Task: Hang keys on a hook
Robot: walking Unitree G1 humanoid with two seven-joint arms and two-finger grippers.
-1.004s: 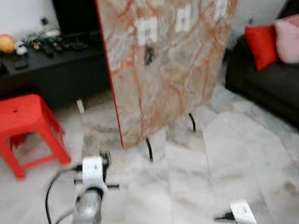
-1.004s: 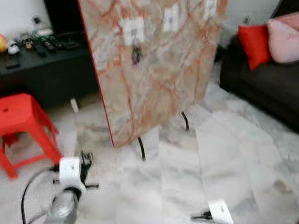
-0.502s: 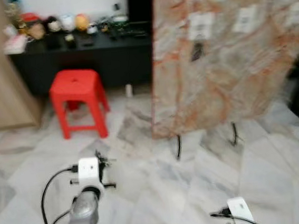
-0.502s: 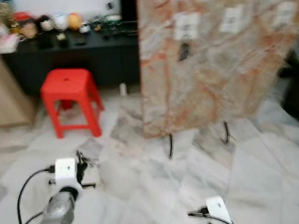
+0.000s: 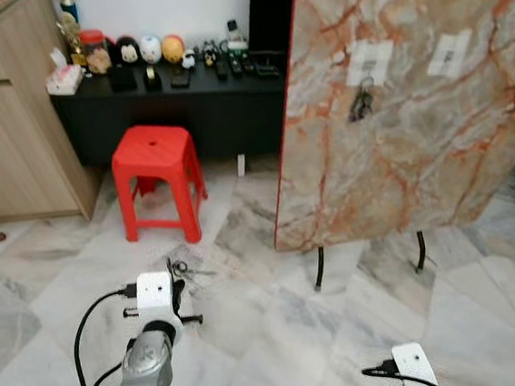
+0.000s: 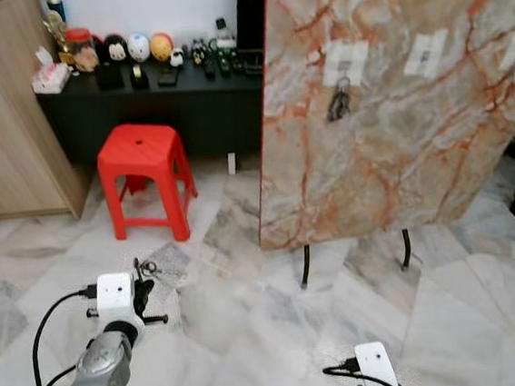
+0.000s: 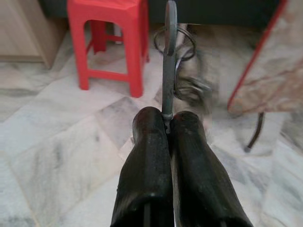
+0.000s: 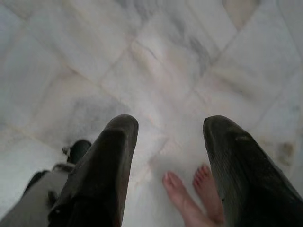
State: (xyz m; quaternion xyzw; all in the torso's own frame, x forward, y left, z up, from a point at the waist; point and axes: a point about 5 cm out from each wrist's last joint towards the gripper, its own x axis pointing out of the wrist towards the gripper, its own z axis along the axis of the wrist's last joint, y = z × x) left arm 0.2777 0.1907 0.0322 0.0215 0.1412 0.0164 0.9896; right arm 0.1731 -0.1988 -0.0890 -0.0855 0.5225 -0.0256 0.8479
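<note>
Low at near left, left gripper (image 7: 166, 124) pinched shut on keys (image 7: 169, 42), held above marble floor (image 5: 251, 312); at near right, right gripper (image 8: 168, 130) spread wide, idle; farther right, marble board (image 5: 413, 105) with hook (image 5: 365, 62) carrying another key bunch (image 5: 359, 103); red stool (image 5: 156, 180) far left.

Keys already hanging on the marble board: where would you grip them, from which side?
Probably by the dangling bunch, below the ring on the leftmost white hook pad. Come straight at the marble board face, then lift up. Left gripper is already shut on another key; the open right gripper is free.
</note>
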